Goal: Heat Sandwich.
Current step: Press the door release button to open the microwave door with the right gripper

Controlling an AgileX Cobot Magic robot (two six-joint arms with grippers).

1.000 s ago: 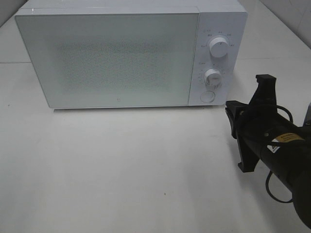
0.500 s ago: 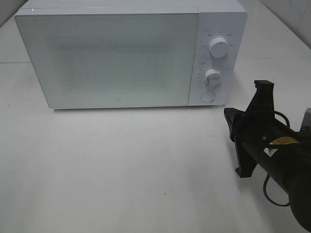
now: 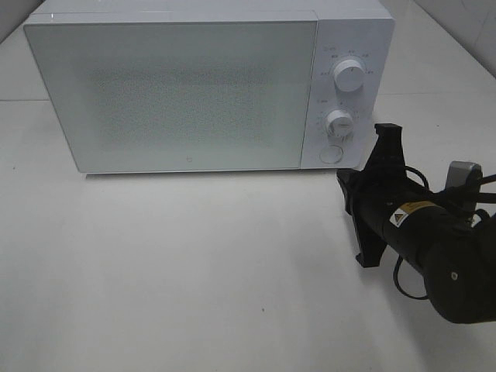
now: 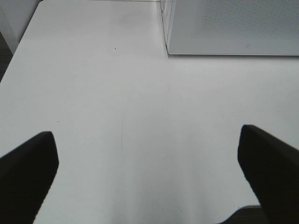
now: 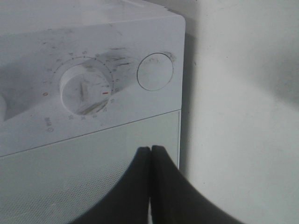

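setting: white microwave (image 3: 194,85) at the back of a white surface (image 3: 194,279), door (image 3: 170,93) shut and facing the high camera.
control panel: right of the door. 2 dials, upper dial (image 3: 350,77) above lower dial (image 3: 339,122), and a round button (image 3: 332,153) beneath both.
sandwich: seen in none of the 3 views, so I cannot tell where it is. The door panel is frosted and speckled, and nothing reads through it.
right arm (image 3: 418,232): black, low over the surface at the microwave's front right, aimed at the bottom end of the control panel.
right claw (image 5: 150,153): clenched, its 2 fingers pressed flat together with nothing between them.
high view only: the whole microwave, both dials and the arm's body from behind. The claw tips are hard to pick out against the black housing.
right wrist view only: the tips close up in front of the door's edge, by the seam with the control panel, near the round button and the lower dial. Contact with the door: cannot tell.
left claw (image 4: 149,172): released, its 2 fingers (image 4: 28,177) spread wide with bare surface between.
left wrist view only: the microwave's lower front corner, well apart from the left claw, which the high view does not catch.
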